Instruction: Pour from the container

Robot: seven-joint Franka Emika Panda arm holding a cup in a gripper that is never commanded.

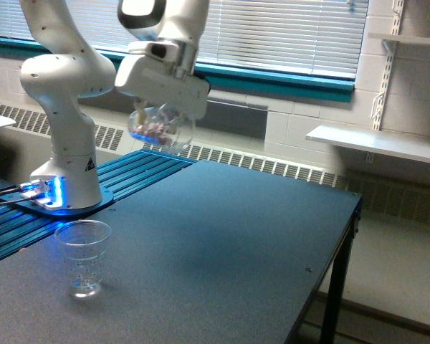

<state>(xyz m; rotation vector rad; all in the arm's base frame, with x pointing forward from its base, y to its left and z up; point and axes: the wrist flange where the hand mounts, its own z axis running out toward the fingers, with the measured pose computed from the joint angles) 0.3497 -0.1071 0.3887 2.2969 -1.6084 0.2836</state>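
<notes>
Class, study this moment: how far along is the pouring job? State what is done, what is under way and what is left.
Done: the gripper holds the container, pieces inside, in the air. Under way: it hangs above the table, up and to the exterior view's right of the tapered cup. Left: pouring; that cup looks empty.

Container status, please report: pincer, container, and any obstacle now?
Pincer shut on container, held high above the table. Pinkish pieces inside, nothing poured. Tall clear cup stands empty below, toward the exterior view's left. Nothing in the way.
</notes>
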